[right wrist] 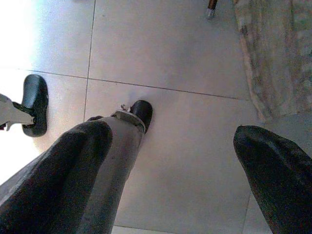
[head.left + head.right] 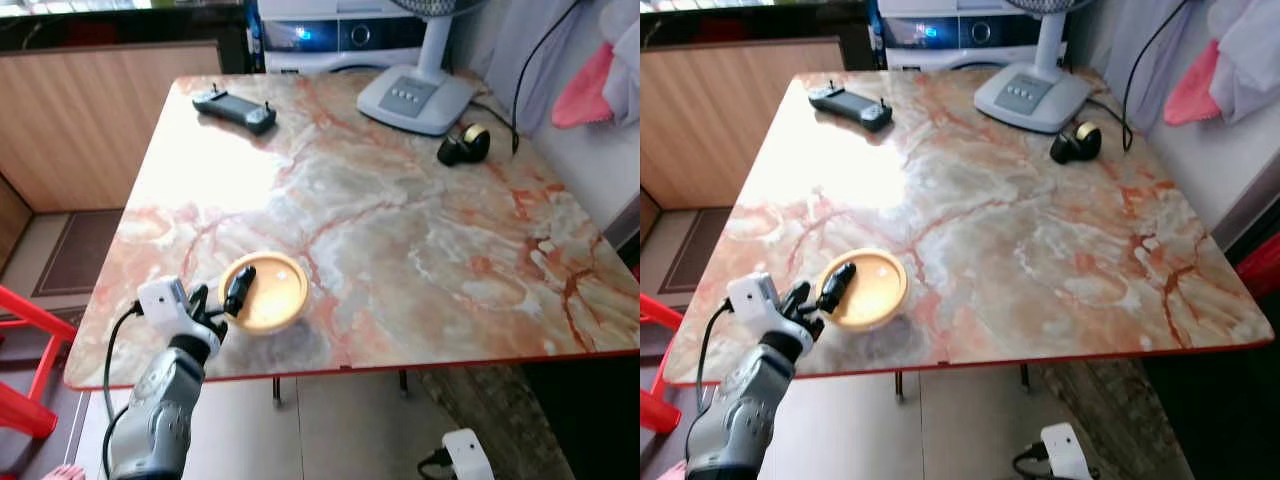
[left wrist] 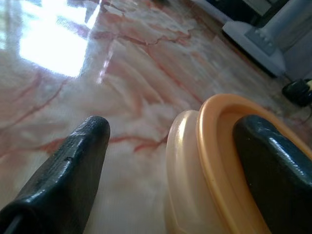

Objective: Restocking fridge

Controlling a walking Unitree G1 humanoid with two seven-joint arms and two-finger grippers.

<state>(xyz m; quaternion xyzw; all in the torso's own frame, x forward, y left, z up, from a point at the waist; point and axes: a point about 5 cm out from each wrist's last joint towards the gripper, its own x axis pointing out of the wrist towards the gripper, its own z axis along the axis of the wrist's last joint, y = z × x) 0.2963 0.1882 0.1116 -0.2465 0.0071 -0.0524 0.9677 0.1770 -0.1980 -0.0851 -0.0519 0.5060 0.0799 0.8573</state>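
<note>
Left wrist view: pincer astride tub rim

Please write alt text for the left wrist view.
The left gripper straddles the rim of a clear tub with an orange lid, one black finger over the lid and one outside, on a marble table. A white fan base stands behind.

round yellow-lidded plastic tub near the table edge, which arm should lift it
Left. The left gripper already straddles the rim of the round yellow-lidded plastic tub, one finger over its lid and one outside. The right gripper hangs open over the tiled floor.
</note>
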